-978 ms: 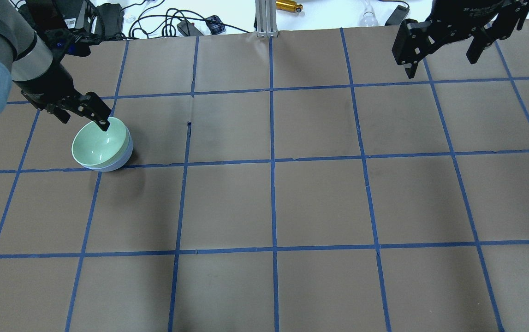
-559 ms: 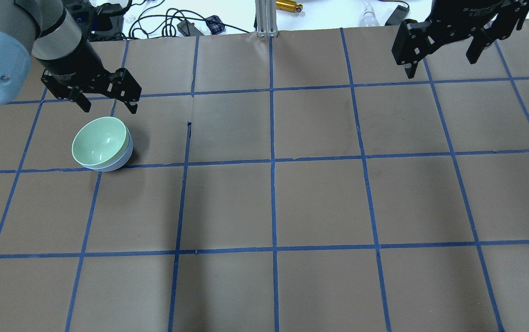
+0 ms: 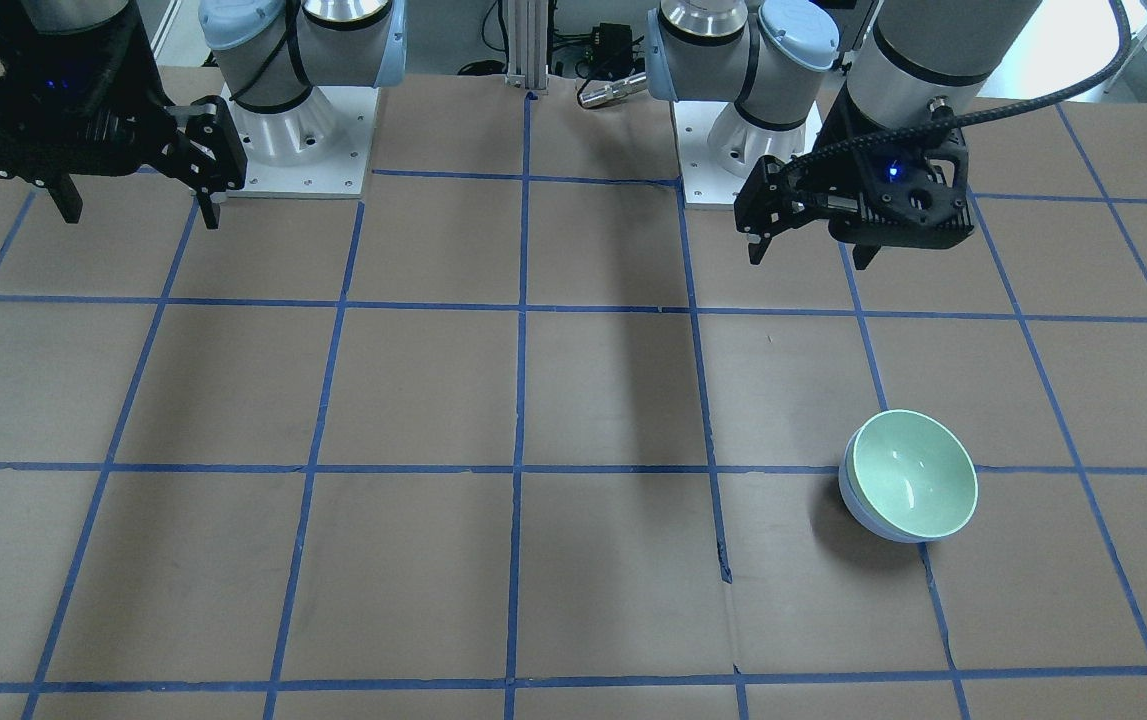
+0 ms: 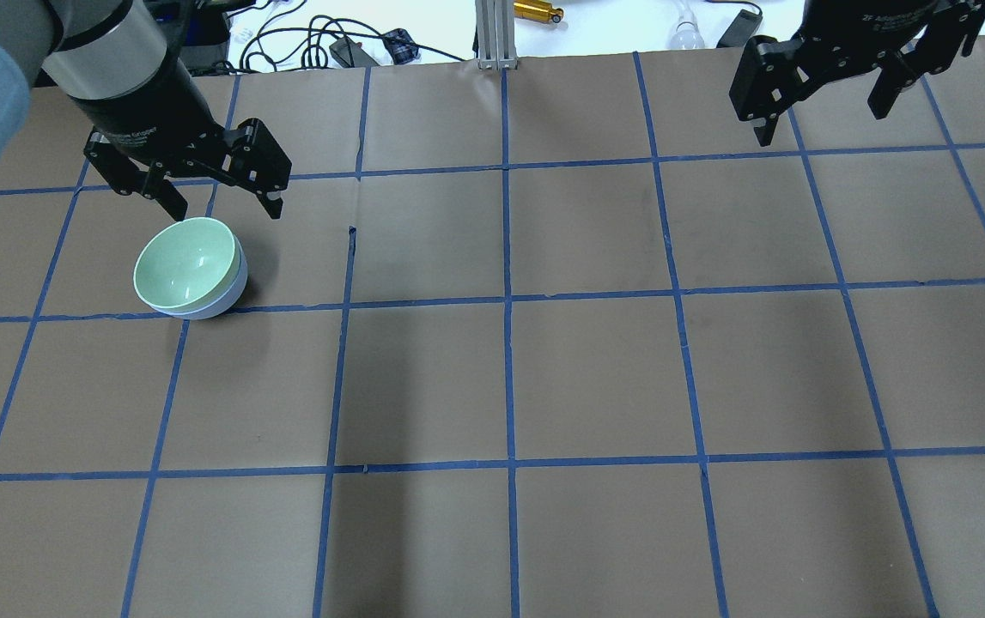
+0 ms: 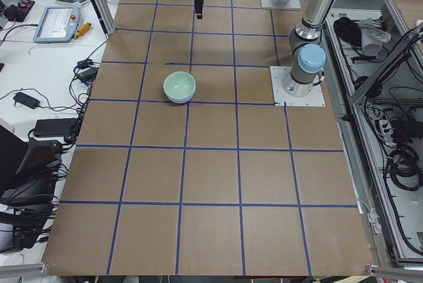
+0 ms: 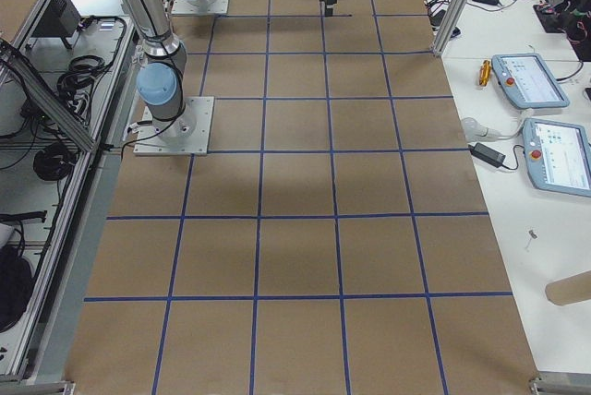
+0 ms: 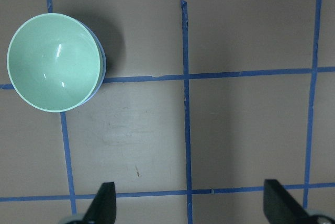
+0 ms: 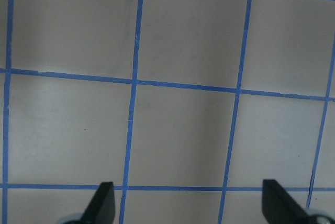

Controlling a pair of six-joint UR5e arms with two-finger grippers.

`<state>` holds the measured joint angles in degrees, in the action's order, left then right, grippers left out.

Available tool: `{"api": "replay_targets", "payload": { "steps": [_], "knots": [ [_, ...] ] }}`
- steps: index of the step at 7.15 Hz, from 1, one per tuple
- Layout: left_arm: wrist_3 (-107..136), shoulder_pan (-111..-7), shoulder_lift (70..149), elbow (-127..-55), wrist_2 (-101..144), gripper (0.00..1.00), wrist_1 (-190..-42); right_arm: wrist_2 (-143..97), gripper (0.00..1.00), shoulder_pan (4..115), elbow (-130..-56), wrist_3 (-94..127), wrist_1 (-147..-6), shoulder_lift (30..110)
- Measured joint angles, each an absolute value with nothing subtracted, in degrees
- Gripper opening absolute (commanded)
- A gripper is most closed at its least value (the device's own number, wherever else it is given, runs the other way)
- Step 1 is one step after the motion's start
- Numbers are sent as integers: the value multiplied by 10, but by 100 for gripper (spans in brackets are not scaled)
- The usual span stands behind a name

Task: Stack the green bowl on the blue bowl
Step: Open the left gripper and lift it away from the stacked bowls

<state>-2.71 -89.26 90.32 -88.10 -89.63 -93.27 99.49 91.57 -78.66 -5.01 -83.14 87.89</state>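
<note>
The green bowl (image 4: 185, 264) sits nested inside the blue bowl (image 4: 224, 300) on the left part of the table. Only the blue bowl's outer rim and side show. The stack also shows in the front view, green (image 3: 915, 475) inside blue (image 3: 855, 505), and in the left wrist view, green (image 7: 52, 62) inside blue (image 7: 103, 66). My left gripper (image 4: 224, 206) is open and empty, raised above the table just beyond the bowls and apart from them. My right gripper (image 4: 820, 120) is open and empty, high at the table's far right.
The table (image 4: 595, 378) is brown paper with a blue tape grid. Cables, a gold cylinder (image 4: 538, 12) and an aluminium post (image 4: 492, 34) lie past the far edge. Teach pendants (image 6: 531, 81) sit on a side bench.
My left gripper has left the green bowl's rim, risen, and moved a little right with its jaws open. The nested bowls and the right arm have not moved.
</note>
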Motion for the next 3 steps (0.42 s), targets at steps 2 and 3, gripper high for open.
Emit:
{"api": "replay_targets", "payload": {
  "steps": [2, 3],
  "knots": [
    [-26, -893, 899, -889, -898, 100, -934, 995, 100, 916, -787, -50, -831, 879],
    [-26, -893, 899, -891, -898, 100, -933, 995, 100, 916, -787, -50, -831, 879]
  ]
}}
